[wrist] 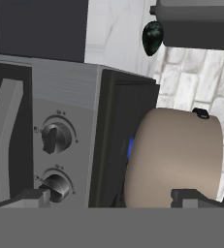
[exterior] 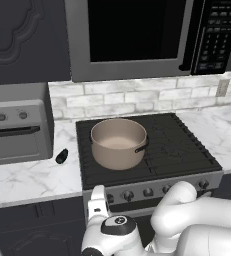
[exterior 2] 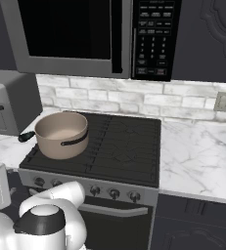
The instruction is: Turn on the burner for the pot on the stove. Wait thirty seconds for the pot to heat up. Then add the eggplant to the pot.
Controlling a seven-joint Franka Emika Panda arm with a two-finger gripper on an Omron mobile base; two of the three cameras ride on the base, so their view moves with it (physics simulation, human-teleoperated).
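Marble desk (exterior: 27, 177) ran either side of the stove (exterior: 187, 150). Beyond the pincer (wrist: 108, 196), whose jaws stood wide apart and empty, the eggplant (exterior: 61, 156) lay on it, left of the pot (exterior: 118, 142). A blue glow beneath the pot suggested the burner was lit; adding the eggplant remained.

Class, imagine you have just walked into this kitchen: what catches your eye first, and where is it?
The tan pot stands out, sitting on the front left of the black stove. Left of the stove, a small dark eggplant lies on the marble counter, just right of the toaster oven.
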